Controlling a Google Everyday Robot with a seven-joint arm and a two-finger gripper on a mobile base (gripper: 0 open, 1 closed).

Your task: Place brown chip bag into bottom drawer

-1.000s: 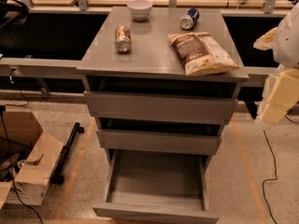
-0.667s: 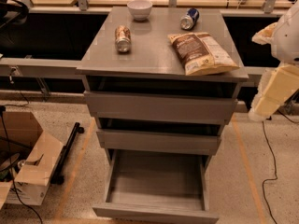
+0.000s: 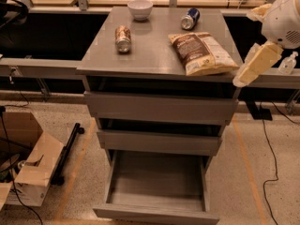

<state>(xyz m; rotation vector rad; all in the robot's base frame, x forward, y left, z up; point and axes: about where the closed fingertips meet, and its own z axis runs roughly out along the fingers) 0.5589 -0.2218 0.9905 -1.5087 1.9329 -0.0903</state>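
Observation:
The brown chip bag (image 3: 202,52) lies flat on the right front of the grey cabinet top (image 3: 150,50), dark brown end to the back left, cream end at the front right corner. The bottom drawer (image 3: 157,210) is pulled out and nothing shows inside it. The two drawers above it are a little ajar. My gripper (image 3: 246,73) hangs from the white arm at the right, just off the cabinet's right front corner, close beside the bag's cream end and holding nothing.
On the top stand a white bowl (image 3: 140,8), a brown can (image 3: 123,38) lying on its side and a blue can (image 3: 190,18). A cardboard box (image 3: 28,172) sits on the floor at left. Cables run along the floor at right.
My gripper has moved level across toward the bag. The bag and drawers have not moved.

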